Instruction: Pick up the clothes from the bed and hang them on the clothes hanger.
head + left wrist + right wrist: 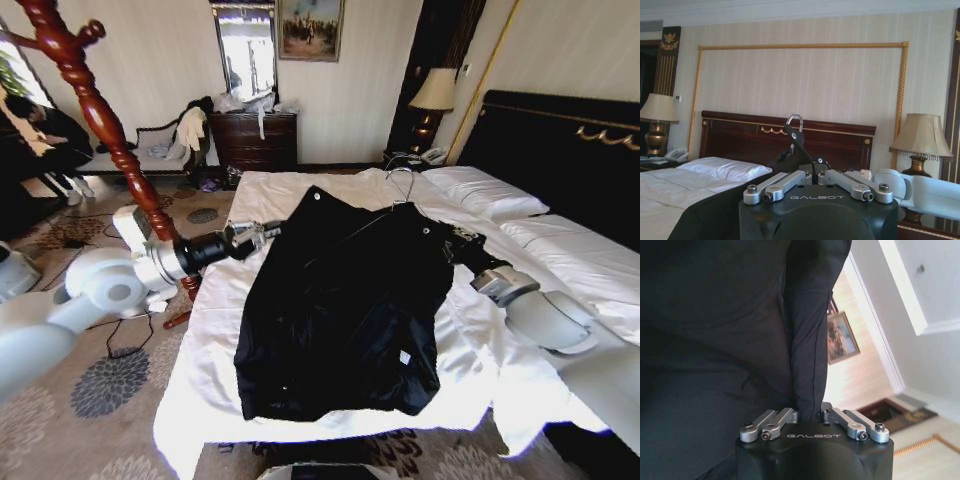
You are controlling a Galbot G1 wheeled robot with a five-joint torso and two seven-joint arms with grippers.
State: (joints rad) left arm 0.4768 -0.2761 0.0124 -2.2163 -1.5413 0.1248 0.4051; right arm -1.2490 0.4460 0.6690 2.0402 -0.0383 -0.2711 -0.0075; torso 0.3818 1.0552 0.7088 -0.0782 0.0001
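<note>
The clothes, a black jacket [340, 310], are held up above the bed [500, 370] with the collar end toward the headboard. The clothes hanger [401, 183] shows its silver hook above the collar, and a thin black arm runs from it across the jacket. My left gripper [268, 233] is at the jacket's left shoulder; in the left wrist view it [815, 174] is shut on the jacket's black edge. My right gripper [458, 243] is at the right shoulder, and in the right wrist view it [810, 415] is shut on a fold of the jacket [715, 315].
A twisted red-brown coat stand [100, 120] rises at the left, beside the bed's edge. White pillows [485, 190] and the black headboard [560, 150] are at the right. A dresser [255, 140] and a lamp [433, 92] stand at the back wall. Patterned carpet [110, 385] lies left of the bed.
</note>
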